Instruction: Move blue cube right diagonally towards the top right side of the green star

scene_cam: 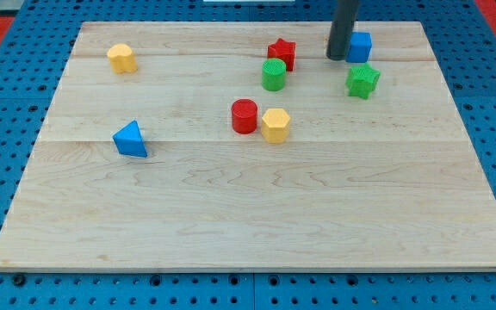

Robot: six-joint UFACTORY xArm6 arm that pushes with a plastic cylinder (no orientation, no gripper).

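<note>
One blue cube (360,46) sits near the tabletop's (231,215) far edge, at 11 o'clock of the green star (362,81), with the tip (337,58) touching it at 9 o'clock; no pincer exists, only a rod, well placed to shove rightward.
</note>
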